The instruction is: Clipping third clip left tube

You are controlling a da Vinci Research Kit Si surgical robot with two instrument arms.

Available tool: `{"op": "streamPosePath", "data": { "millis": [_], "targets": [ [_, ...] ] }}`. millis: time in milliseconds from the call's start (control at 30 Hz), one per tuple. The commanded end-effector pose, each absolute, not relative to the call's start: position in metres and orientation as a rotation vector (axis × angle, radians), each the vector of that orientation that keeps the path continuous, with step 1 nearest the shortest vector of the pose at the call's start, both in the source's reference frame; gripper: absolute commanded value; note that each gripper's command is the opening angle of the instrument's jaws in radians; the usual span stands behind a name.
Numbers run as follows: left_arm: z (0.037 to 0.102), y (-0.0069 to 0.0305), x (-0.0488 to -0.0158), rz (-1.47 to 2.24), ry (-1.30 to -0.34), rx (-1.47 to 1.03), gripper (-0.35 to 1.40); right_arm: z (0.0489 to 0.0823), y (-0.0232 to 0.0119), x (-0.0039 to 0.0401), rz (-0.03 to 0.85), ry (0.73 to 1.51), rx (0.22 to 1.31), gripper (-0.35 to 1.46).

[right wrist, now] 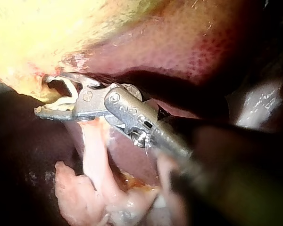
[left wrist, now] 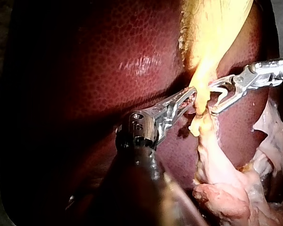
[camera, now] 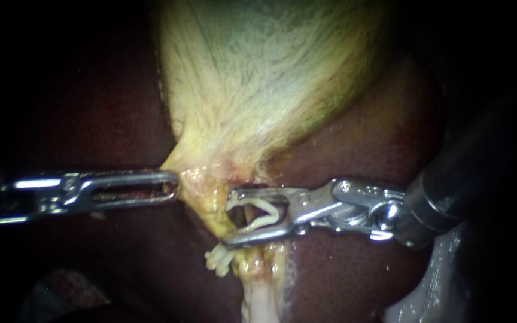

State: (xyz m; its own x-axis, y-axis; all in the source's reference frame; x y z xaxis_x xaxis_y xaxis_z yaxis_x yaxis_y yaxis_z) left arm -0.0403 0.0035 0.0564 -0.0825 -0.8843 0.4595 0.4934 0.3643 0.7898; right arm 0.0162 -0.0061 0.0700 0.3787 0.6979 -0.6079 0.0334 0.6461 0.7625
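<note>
right instrument (right wrist: 41, 94): shaft blurred close to camera, metal tip sharp. tip spread apart, white clip (right wrist: 71, 90) held inside it, touching both sides. tip sits at edge of yellow gallbladder (right wrist: 33, 33), beside small reddened patch. yellow tissue possibly inside clip, hard to tell. dark red liver (right wrist: 193, 47) beyond shaft. pale pink tube (right wrist: 94, 155) runs under instrument into lumpy pink tissue (right wrist: 78, 197).
</note>
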Motion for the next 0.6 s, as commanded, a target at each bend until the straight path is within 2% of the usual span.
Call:
{"op": "streamPosePath", "data": {
  "millis": [33,367,600],
  "targets": [
    [0.0564,0.0035,-0.0404,-1.205,-1.16,0.435,-0.35,0.0698,-0.0062,0.0164,0.484,1.118,0.783,0.55],
    [0.0567,0.0033,-0.041,-1.199,-1.153,0.439,-0.35,0.0689,-0.0077,0.0182,0.453,1.138,0.864,0.54],
    [0.0568,0.0034,-0.0413,-1.199,-1.153,0.439,-0.35,0.0692,-0.0092,0.0189,0.434,1.124,0.926,0.52]
  ]
}}
